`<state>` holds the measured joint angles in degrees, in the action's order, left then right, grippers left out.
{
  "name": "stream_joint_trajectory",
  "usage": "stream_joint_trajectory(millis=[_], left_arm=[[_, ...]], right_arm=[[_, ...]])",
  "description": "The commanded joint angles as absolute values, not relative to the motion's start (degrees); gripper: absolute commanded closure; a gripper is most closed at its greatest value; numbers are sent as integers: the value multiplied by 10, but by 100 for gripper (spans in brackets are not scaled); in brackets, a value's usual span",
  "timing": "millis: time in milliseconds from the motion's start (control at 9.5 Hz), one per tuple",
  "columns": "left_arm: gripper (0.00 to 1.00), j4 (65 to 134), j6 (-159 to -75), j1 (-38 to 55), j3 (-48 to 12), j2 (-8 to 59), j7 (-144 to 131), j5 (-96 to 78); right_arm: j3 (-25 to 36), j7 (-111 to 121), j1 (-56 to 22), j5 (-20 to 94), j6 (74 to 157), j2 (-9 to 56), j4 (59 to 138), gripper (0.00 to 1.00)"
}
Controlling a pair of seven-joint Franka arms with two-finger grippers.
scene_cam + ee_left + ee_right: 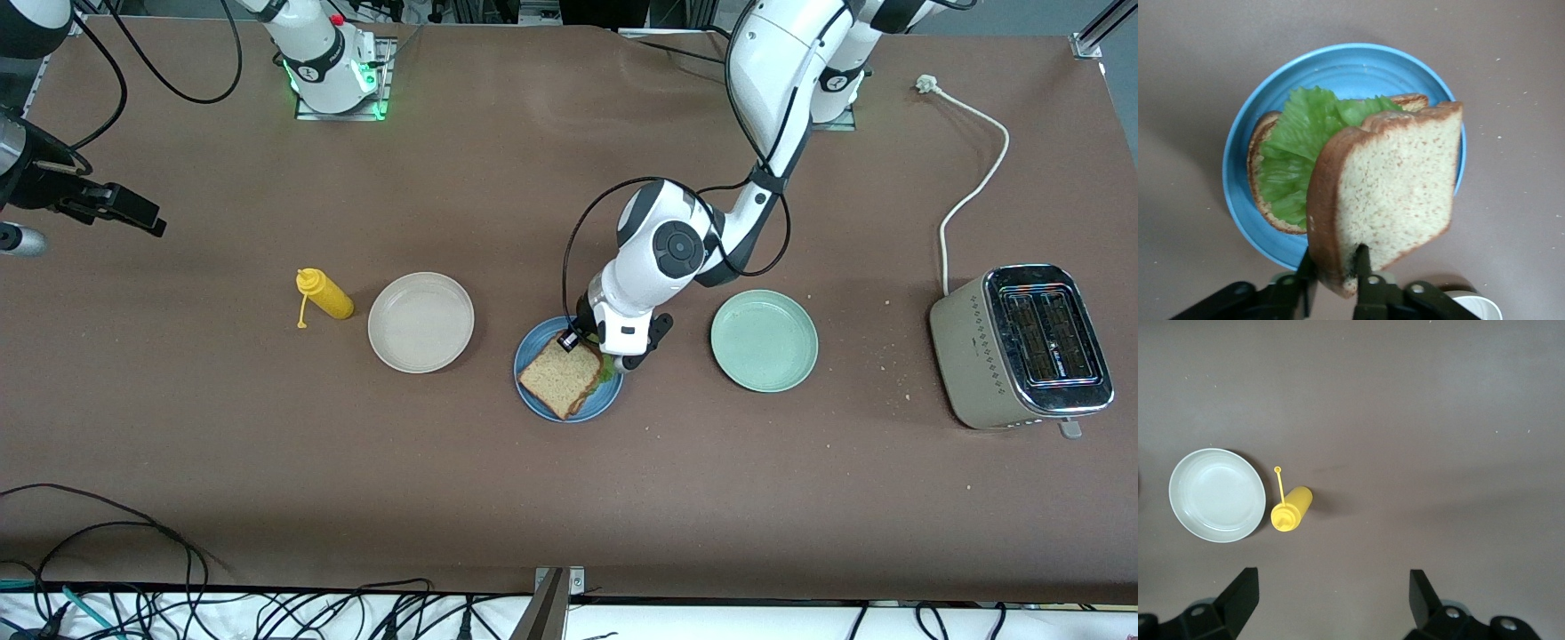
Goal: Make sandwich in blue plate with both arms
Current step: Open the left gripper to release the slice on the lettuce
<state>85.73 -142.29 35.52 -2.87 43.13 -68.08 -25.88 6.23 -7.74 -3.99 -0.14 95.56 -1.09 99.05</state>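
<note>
The blue plate (532, 394) (1248, 127) lies mid-table, between the beige and green plates. On it rests a brown bread slice (1259, 139) covered by a ruffled green lettuce leaf (1298, 147) (608, 372). My left gripper (1335, 267) (594, 348) is shut on the corner of a second bread slice (1398, 187) (558, 378), which leans tilted over the lettuce, one finger on each face. My right gripper (1335, 593) (133, 213) waits open and holding nothing, above the right arm's end of the table.
A yellow squeeze bottle (324, 295) (1291, 509) lies beside an empty beige plate (420, 321) (1217, 495). An empty pale green plate (764, 340) sits toward the left arm's end, then a toaster (1022, 345) with its white cord (969, 191).
</note>
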Motion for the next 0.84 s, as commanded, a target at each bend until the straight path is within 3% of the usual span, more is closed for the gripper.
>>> stream_joint_trajectory(millis=[0, 105, 421, 737], left_arm=[[18, 867, -1410, 359, -24, 428, -680, -272], [0, 867, -1400, 358, -24, 427, -679, -270], [0, 861, -1325, 334, -23, 407, -675, -266], [0, 860, -1164, 275, -21, 318, -674, -204]], right_arm=[[69, -86, -40, 3, 945, 3, 959, 0], [61, -61, -26, 4, 945, 11, 946, 0], [22, -46, 4, 4, 938, 16, 927, 0], [22, -47, 1, 4, 937, 17, 927, 0]])
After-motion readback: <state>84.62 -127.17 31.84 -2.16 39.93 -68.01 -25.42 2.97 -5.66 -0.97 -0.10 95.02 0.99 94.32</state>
